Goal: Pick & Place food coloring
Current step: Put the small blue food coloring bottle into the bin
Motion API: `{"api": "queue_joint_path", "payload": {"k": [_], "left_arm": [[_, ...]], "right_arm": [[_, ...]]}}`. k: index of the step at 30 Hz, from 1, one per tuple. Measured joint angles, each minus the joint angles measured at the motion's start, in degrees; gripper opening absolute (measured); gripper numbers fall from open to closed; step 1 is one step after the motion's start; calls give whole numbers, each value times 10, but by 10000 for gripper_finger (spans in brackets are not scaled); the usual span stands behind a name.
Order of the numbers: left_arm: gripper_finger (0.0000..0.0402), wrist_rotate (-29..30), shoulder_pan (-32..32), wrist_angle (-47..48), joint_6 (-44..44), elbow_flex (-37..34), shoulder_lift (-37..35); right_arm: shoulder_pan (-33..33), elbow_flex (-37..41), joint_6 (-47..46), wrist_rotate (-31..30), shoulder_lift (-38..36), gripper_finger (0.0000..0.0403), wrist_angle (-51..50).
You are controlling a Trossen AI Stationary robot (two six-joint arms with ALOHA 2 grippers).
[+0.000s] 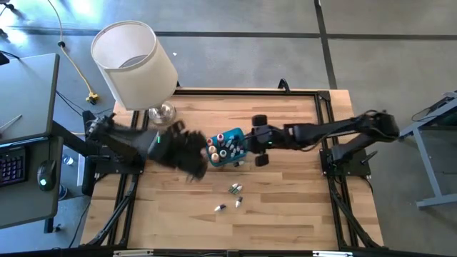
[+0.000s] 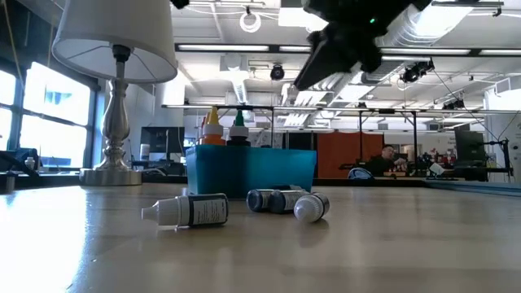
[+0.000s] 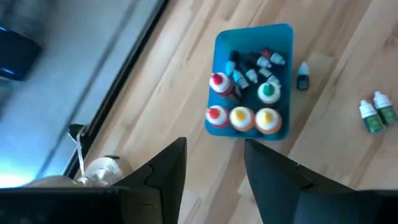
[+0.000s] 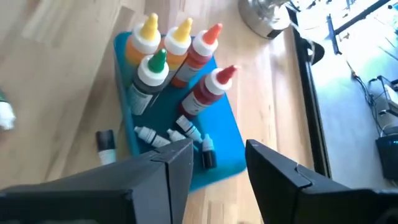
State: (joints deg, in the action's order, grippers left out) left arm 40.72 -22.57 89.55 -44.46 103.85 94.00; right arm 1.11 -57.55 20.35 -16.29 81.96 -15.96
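Observation:
A teal-blue bin [image 1: 230, 135] stands mid-table holding food coloring: taller bottles [image 4: 163, 56] upright with yellow, red and green tips, and small ones [image 4: 180, 134] lying on its floor. A dark small bottle [image 3: 303, 78] lies on the table beside the bin. More small bottles [image 1: 234, 188] lie toward the near edge, two of them green [image 3: 376, 112]. My left gripper [image 3: 214, 168] hovers open left of the bin [image 3: 252, 37], above the table. My right gripper [image 4: 217, 162] hovers open at the bin's right side [image 1: 248, 140]. Neither has anything between its fingers.
A table lamp with a white shade [image 1: 136, 61] and a silver base [image 1: 163, 112] stands at the far left of the table. In the low view four small bottles [image 2: 191, 210] lie on their sides in front of the bin [image 2: 251, 171]. Bare wood lies right of them.

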Motion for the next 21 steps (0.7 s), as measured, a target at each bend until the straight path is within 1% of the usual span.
{"api": "queue_joint_path", "payload": {"k": [2, 4, 7, 9, 11, 12, 14, 16, 18, 21], "left_arm": [[156, 45, -50, -12, -81, -41, 3], [156, 64, -93, -58, -166, -88, 4], [156, 61, -131, -190, -239, -162, 10], [156, 60, -145, -291, -252, -210, 10], [156, 41, -150, -413, -245, -255, 12], [156, 29, -150, -462, -227, -276, 15], [156, 6, -150, -546, -158, -312, 17], [156, -29, -141, -640, -95, -337, 23], [156, -58, -135, -675, -54, -361, 33], [156, -75, -125, -719, -42, -375, 64]], "right_arm": [[2, 14, -13, 1, -32, 142, -11], [2, 32, -23, 4, -60, 142, -10], [0, 68, -23, 1, -93, 142, 17], [-1, 95, -24, 3, -106, 142, 46], [-1, 125, -38, 12, -114, 142, 78], [0, 140, -48, 18, -117, 142, 98], [-1, 169, -64, 33, -120, 142, 132], [1, 200, -97, 50, -120, 142, 154], [4, 228, -146, 65, -120, 142, 182], [19, 260, -200, 73, -120, 142, 229]]}}
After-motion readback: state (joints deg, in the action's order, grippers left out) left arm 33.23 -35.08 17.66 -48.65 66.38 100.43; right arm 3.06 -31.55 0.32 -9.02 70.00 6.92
